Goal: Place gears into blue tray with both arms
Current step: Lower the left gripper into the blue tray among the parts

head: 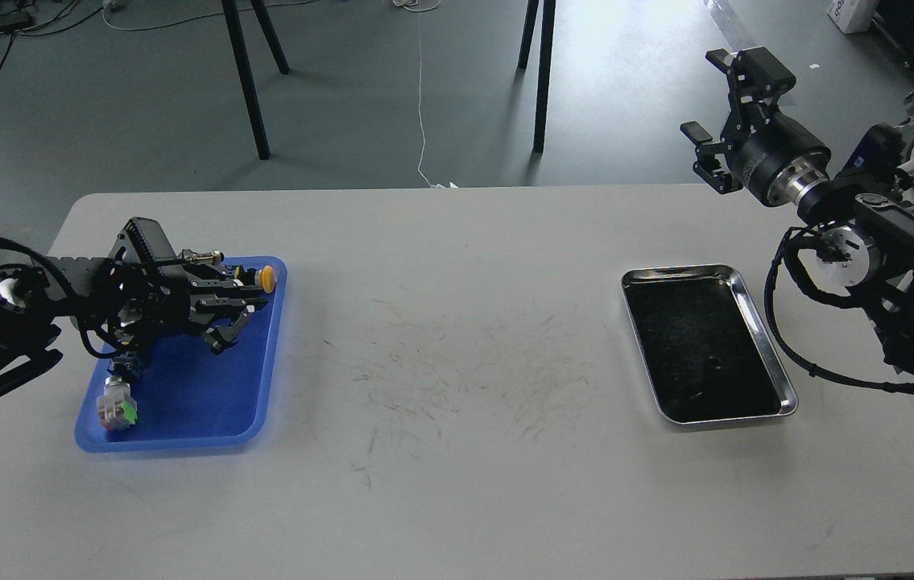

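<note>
The blue tray (191,395) lies at the table's left. My left gripper (229,322) hovers over its far half, fingers apart, and I see nothing between them. A tiny black piece (712,362), seemingly a gear, barely shows on the dark bottom of the steel tray (779,379) at the right. My right gripper (710,97) is raised beyond the table's far right corner, open and empty.
In the blue tray lie a yellow-capped part (266,278) at the far right corner, a white part with green and red (117,407) at the near left, and a small blue part (125,366). Stand legs rise behind the table.
</note>
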You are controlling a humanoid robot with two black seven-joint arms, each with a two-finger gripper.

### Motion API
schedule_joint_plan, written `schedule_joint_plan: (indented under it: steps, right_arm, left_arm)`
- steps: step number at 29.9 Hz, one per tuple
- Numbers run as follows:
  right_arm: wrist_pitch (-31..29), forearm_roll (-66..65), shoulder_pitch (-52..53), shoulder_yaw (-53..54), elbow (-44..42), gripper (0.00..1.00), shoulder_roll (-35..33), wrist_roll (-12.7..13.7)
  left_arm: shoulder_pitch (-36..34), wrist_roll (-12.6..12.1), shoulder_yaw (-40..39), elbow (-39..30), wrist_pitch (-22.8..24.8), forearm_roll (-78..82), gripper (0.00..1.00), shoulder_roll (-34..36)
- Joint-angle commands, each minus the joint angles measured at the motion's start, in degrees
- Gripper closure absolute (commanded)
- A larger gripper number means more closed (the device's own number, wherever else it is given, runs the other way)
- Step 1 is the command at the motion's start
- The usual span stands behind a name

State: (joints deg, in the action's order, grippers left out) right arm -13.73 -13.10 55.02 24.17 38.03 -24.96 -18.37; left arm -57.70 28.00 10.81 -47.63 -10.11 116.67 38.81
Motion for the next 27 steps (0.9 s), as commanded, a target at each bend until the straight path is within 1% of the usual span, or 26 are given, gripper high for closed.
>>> schedule_joint_plan:
  steps: [1,4,11,27]
  right_arm:
    - [0.0,0.0,0.0,0.0,0.2,0.02,0.0,0.0]
    - [0.0,0.0,0.0,0.0,0.3,0.02,0.0,0.0]
    - [0.0,0.0,0.1,0.1,0.3,0.02,0.0,0.0]
    - [0.2,0.0,0.4,0.1,0.6,0.02,-0.1,0.0]
  left_arm:
    - [-0.2,0.0,-0.1,-2.5,0.2,0.0,0.84,1.8]
    - [-0.3,0.0,-0.1,-4.0,1.1,0.0,0.84,2.4]
    - [-0.3,0.0,-0.1,-5.6,1.4,0.8,0.84,3.0]
    - [-1.7,0.0,0.0,-6.5,1.6,3.0,0.83,5.0]
